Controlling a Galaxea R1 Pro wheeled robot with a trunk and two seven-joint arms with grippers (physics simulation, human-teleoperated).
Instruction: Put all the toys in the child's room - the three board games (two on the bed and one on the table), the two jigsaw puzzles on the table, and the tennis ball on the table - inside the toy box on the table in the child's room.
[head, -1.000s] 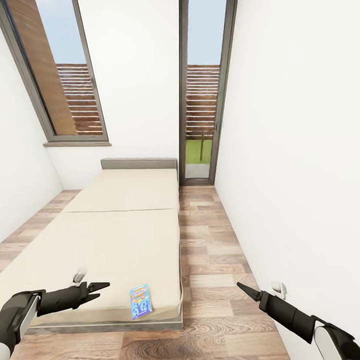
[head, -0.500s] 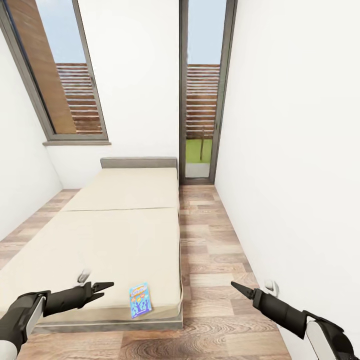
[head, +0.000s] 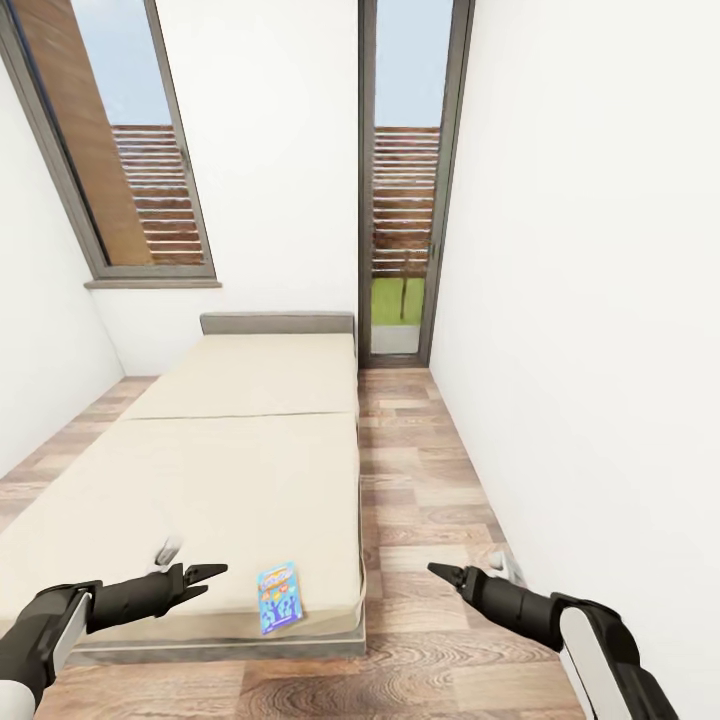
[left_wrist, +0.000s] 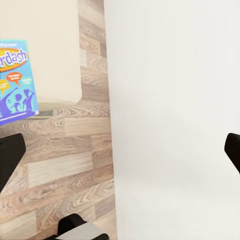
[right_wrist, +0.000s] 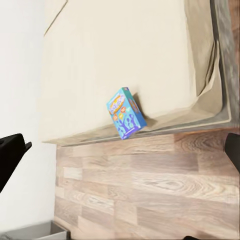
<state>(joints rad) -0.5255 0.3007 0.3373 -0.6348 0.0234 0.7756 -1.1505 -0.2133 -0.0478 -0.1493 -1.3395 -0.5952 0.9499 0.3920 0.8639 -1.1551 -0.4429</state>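
**Colours in the room**

Light blue board game (head: 279, 597) with orange, purple and white print. Plain beige bed (head: 240, 470), grey headboard (head: 277, 324). Brown wood-plank floor (head: 420, 480) with wavy grain. White walls (head: 580, 300). Dark grey window frames (head: 366, 180). Black left claw (head: 214, 574), black right claw (head: 440, 571).

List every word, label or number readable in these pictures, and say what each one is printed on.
"rdash": on the light blue board game box lying at the near edge of the bed, large letters on an orange band; the start of the word is cut off by the left wrist view's edge.
Small captions in the coloured bubbles on the same box: too small to read.
Head and right wrist views: the box's print is too blurred to read.
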